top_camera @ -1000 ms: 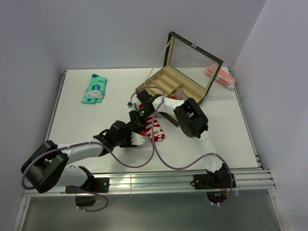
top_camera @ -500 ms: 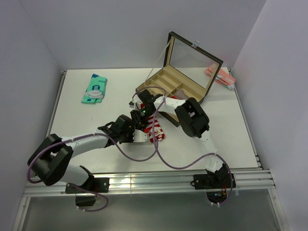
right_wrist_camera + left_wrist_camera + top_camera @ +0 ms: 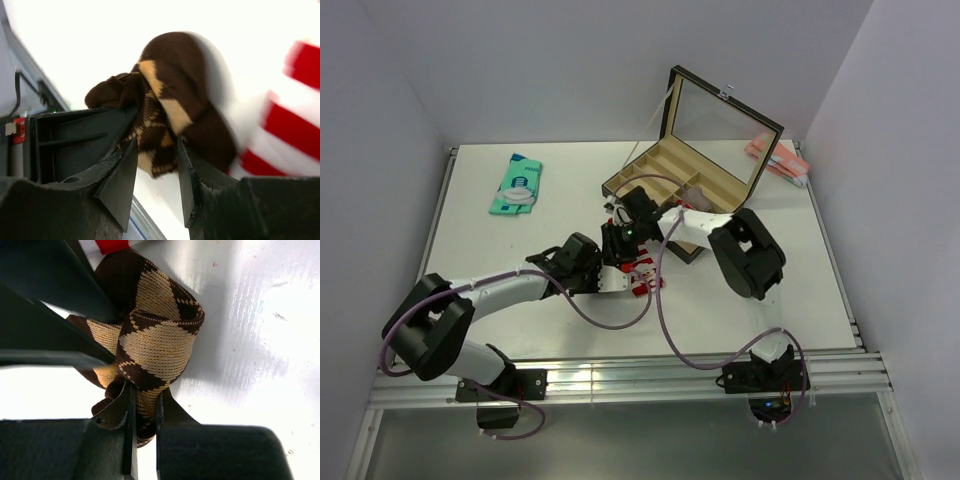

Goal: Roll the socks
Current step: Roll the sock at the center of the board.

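While the box [image 3: 672, 165] stands with its lid [image 3: 715, 122] raised, its tan compartments face up, and the near ones are partly hidden by the right arm [image 3: 745, 255], which crosses the box's front corner. The two socks lie on the table [image 3: 790, 290] just in front of the box, bunched together between the two wrists. The brown sock [image 3: 160, 340] is folded into a loose lump with the striped sock [image 3: 287, 125] touching it on one side. The left gripper [image 3: 145, 400] has its jaws nearly together, pinching a fold at the edge of the brown sock. The right gripper [image 3: 156, 150] is open and moving off that sock, which lies beyond its fingertips. Both arms crowd over the socks from above, so little of them shows in the top view, and a purple cable [image 3: 620, 322] fixed to the arms hangs in loops above the table. A teal packet [image 3: 517, 184] lies well to the left of the box, and a pink thing [image 3: 775, 158], too small to tell, lies behind the box on its right. Counted: one box, two socks, one teal packet, one pink thing, two arms
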